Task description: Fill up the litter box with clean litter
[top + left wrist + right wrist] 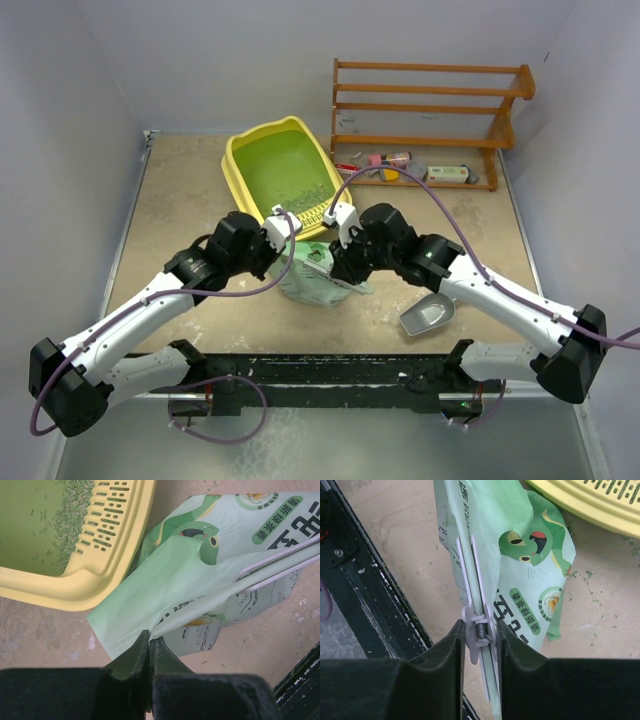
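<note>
Pinches a loose flap of the pale-green litter bag in the left gripper, jaws pressed tight together. Squeezes the white sealing clip at its spring hinge in the right gripper, jaws narrowly parted around it. Just beyond both grippers, shows the yellow litter box touching the bag, grille rim nearest. Past the grille, shows clean litter strewn thinly over the green floor. Right of the right gripper, well apart, shows a grey metal scoop; farthest, a wooden rack.
</note>
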Available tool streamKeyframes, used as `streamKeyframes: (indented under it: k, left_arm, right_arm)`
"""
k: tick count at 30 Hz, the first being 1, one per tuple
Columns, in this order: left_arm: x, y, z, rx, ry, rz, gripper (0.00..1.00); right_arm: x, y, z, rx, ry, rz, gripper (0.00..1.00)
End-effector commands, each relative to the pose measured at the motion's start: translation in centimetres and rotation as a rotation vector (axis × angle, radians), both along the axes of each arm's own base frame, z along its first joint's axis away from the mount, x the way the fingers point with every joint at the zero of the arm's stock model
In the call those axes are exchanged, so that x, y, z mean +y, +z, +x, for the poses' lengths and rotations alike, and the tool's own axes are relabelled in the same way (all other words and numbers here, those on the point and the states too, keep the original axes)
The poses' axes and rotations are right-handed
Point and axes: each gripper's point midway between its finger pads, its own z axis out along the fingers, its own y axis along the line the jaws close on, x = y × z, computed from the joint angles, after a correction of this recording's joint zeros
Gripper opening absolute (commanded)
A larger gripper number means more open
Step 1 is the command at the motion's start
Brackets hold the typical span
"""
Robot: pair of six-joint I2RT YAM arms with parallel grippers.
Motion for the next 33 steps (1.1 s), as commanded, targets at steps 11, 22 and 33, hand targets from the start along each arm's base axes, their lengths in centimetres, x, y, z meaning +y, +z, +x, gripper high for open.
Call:
streamKeyframes:
  k: [11,22,33]
  left_arm:
    - [-1.2,2.2,1.2,-0.044,0.007,-0.076,0.0]
    - [-1.6,2.3,0.9,-0.036,-0.009,-0.095,0.0]
    - [-1.8,2.6,0.5,-0.037,-0.021,-0.121,0.05]
  right_arm:
    - [-3.5,4.3,1.7,-0.151,-0.248,0.111,0.0]
    - [-25.1,-0.1,8.2,0.022,-1.193,-0.101,0.0]
    - [-33.4,-8.5,11.4,0.23,-1.52,-0.122,0.0]
